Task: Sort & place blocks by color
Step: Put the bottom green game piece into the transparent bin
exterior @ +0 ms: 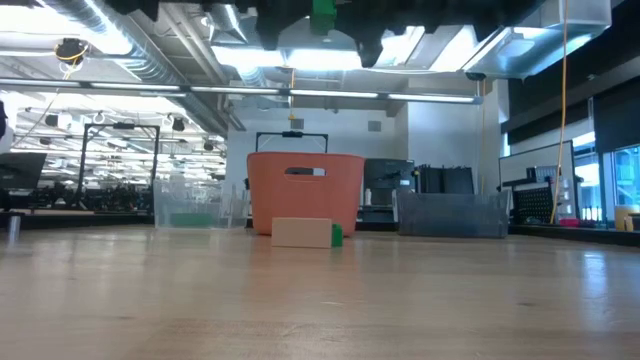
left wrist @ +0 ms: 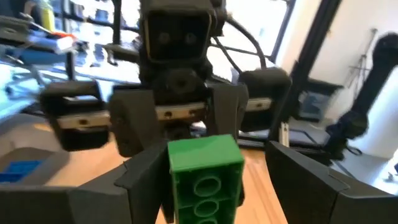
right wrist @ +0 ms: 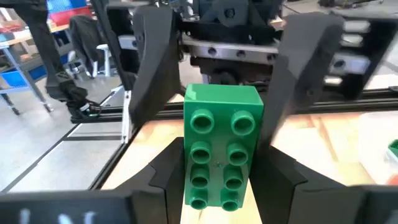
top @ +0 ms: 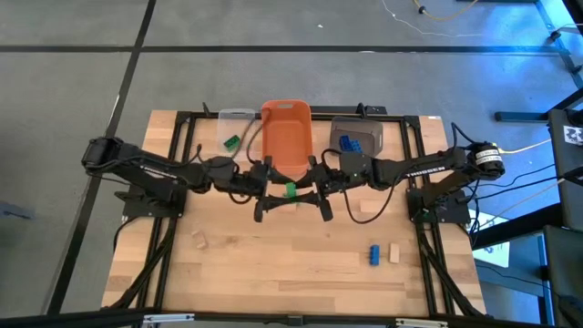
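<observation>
A green studded block hangs high above the table's middle, in front of the orange bin, between my two grippers, which face each other. My right gripper comes from the table's right and is shut on the block. My left gripper comes from the table's left and is open. Its fingers stand on either side of the block's underside, with a clear gap at one finger. On the near table lie a tan block, a blue block and another tan block. My right gripper pinches the green block by its two long sides, at the studded side, which faces the right arm. Its fingers are about level, come from the table's right and lie across the block's upright length. The block is held on end, studs toward my right gripper, lifted clear of the table.
Three bins stand along the far side. The clear bin holds a green block. The orange bin is in the middle. The grey bin holds blue blocks. Black rails frame the tabletop.
</observation>
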